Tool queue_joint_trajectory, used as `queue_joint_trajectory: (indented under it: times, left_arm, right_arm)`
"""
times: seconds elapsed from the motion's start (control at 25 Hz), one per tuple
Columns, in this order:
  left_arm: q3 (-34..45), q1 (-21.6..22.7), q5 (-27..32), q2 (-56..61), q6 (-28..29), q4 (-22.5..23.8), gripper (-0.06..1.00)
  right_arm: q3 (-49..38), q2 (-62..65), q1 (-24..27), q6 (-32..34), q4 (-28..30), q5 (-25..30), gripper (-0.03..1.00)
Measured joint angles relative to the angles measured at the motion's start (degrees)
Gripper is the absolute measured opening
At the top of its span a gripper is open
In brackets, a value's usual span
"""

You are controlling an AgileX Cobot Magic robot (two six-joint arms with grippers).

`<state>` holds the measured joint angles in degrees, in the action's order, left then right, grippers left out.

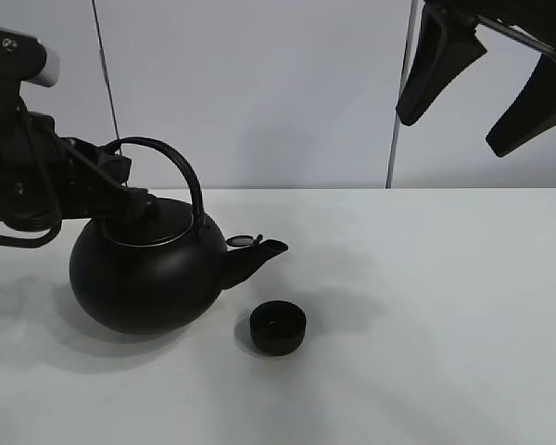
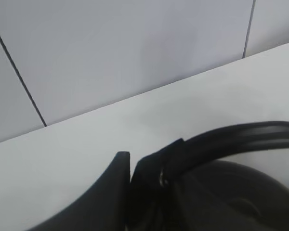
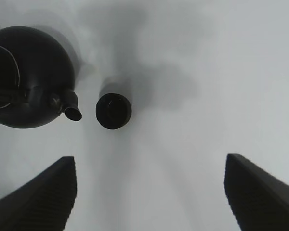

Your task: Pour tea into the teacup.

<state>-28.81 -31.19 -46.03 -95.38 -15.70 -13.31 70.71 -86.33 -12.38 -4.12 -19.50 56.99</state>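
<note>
1. The left end effector [image 1: 120, 183] is clenched on the arched handle [image 1: 171, 162] of the black kettle [image 1: 144, 278], low on the handle's left side, close to the lid.
2. In the left wrist view, the dark fingers [image 2: 111, 192] are pressed together around that handle [image 2: 241, 137], with the kettle's rounded body [image 2: 231, 197] just beneath.
3. The kettle is held just above the left part of the white surface [image 1: 426, 324]. Its short spout [image 1: 255, 258] points right, towards the middle.
4. The teacup [image 1: 278, 328] stands upright on the surface, just beside the kettle, in front of the spout tip and slightly to its right. It does not touch the kettle.
5. From the right wrist camera, the teacup [image 3: 113, 111] shows a dark, glossy inside, and the spout [image 3: 72, 111] ends near its rim with a narrow gap between them. I cannot tell whether there is any liquid in the cup.
6. The right end effector [image 1: 456, 130] hangs high at the upper right, well apart from both things. Its jaws are spread wide and hold nothing.
7. The same end effector [image 3: 149, 159] looks down on bare surface between its two fingers.
</note>
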Motion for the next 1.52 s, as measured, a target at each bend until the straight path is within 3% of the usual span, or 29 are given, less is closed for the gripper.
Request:
queue_joint_trajectory:
  times: [0.36,1.52]
  left_arm:
    - [0.0,0.0,0.9,0.0,-5.8,-2.5,0.14]
    - [0.0,0.0,3.3,-0.2,-17.1,-2.9,0.12]
  right_arm:
    - [0.0,0.0,0.0,-0.1,0.0,-1.2,0.58]
    - [0.0,0.0,0.0,-0.1,0.0,-1.3,0.58]
